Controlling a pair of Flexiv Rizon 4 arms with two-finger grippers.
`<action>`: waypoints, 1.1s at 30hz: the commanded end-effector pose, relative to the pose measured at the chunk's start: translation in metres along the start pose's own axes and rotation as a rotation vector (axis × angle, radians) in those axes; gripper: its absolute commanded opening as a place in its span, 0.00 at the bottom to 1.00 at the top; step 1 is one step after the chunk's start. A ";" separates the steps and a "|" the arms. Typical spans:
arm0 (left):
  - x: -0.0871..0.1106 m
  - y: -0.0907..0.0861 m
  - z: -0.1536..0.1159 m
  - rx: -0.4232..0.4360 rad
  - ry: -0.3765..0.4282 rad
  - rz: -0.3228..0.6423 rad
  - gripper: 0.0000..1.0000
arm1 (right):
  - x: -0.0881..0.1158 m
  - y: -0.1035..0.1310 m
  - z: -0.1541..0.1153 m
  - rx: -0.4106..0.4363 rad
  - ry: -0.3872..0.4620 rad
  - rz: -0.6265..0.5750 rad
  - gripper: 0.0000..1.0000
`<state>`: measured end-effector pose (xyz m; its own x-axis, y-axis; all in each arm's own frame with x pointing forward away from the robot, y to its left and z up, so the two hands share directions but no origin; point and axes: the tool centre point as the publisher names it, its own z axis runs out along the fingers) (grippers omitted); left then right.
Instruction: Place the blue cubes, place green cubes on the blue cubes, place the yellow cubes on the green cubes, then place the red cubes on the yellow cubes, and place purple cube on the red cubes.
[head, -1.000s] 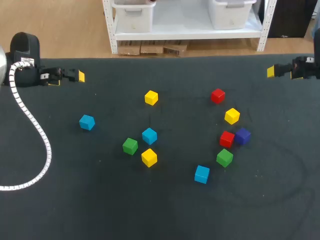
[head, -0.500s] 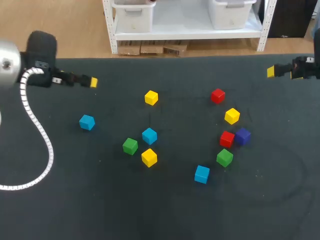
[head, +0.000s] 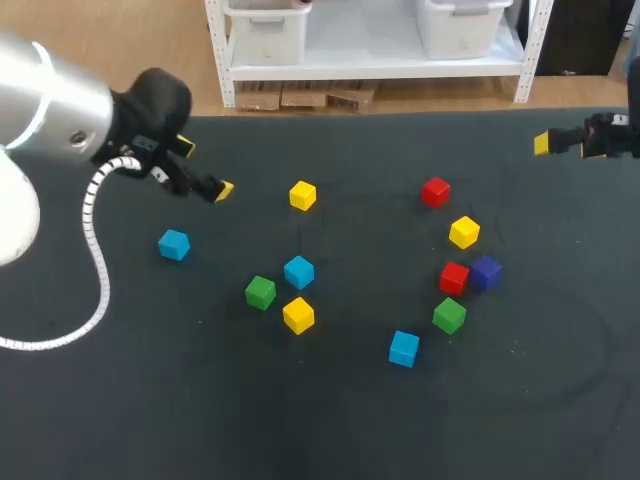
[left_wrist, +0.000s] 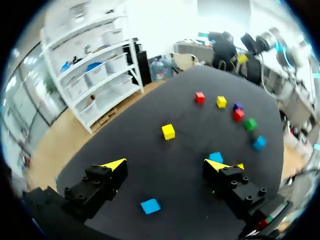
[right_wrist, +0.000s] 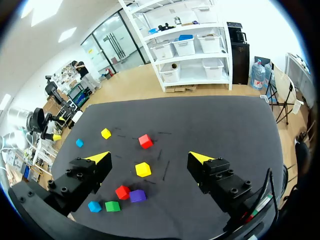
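Note:
Three blue cubes lie apart on the dark table: one at the left (head: 174, 244), one in the middle (head: 299, 271), one near the front (head: 404, 348). Green cubes (head: 260, 292) (head: 449, 315), yellow cubes (head: 302, 195) (head: 463, 232) (head: 298, 315), red cubes (head: 435, 191) (head: 454, 278) and a purple cube (head: 486, 271) are scattered singly. My left gripper (head: 205, 170) hangs open above the table, beyond the left blue cube (left_wrist: 150, 205). My right gripper (head: 545, 143) is open and empty at the far right edge (right_wrist: 149, 158).
The purple cube touches the nearer red cube at the right. The table's front third and its far left hold no cubes. A white ribbed cable (head: 95, 290) trails from my left arm over the table's left side.
My left arm has swung from the far left edge in over the table, toward the right and nearer the cubes. The right arm and all the cubes have stayed put.

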<state>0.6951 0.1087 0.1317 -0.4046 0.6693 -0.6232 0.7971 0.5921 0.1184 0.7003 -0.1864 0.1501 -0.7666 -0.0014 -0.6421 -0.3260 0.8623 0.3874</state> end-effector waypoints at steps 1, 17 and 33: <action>-0.002 0.002 0.004 0.072 0.104 0.412 1.00 | 0.000 0.001 0.000 0.005 -0.001 0.001 1.00; 0.001 0.001 0.003 0.124 0.133 0.614 1.00 | 0.000 0.001 0.000 0.005 -0.001 0.001 1.00; -0.015 -0.015 0.024 0.271 0.384 0.939 1.00 | 0.000 0.001 0.000 0.005 -0.001 0.001 1.00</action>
<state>0.6858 0.1009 0.1214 0.2254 0.9345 -0.2754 0.9352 -0.1283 0.3300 0.7003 -0.1864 0.1501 -0.7666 -0.0014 -0.6421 -0.3260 0.8623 0.3874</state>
